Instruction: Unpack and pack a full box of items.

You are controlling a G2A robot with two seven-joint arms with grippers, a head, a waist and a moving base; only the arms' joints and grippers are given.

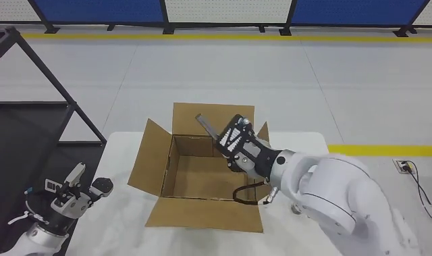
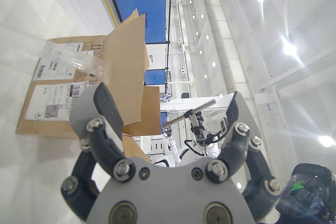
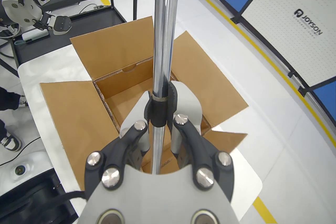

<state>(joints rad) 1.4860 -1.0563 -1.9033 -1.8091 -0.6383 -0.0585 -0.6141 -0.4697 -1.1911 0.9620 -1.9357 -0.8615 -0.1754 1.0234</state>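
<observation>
An open brown cardboard box (image 1: 202,178) stands on the white table (image 1: 121,215) with its flaps spread; what shows of its inside looks bare. My right gripper (image 1: 229,142) hovers over the box's far right corner, shut on a shiny metal rod (image 3: 164,33) with a black band. The rod (image 1: 206,126) sticks out past the fingers over the box's back flap. My left gripper (image 1: 88,182) hovers at the table's left edge, well clear of the box, open with nothing between its fingers (image 2: 109,107). From there the box (image 2: 78,93) shows its labelled side.
A black metal shelf rack (image 1: 34,121) stands to the left of the table. A loose strip of clear tape hangs at the box's labelled side. Bare tabletop lies left of the box and in front of it.
</observation>
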